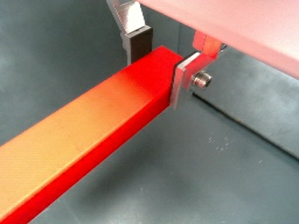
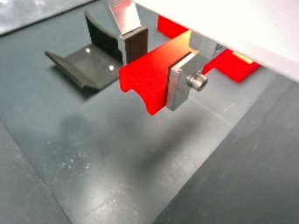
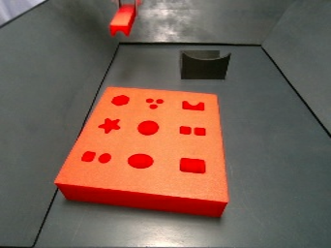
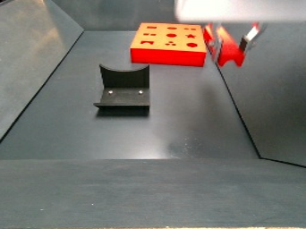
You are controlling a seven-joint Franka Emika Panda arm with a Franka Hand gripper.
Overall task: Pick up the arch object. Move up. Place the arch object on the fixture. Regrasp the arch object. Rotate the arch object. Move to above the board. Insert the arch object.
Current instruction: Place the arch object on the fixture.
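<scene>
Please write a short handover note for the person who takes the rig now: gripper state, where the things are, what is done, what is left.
Gripper: shut on the red bar, holding it near one end, up in the air, clear of the floor.
Fixture: on the floor, empty; a side view shows the bar off to one side of it, not above it.
Board: flat on the floor, holes empty, as far as these views show.
Done: pick up and lift.
Left: place the bar on the fixture, regrasp, rotate, move above the board, insert into the arch hole.
</scene>
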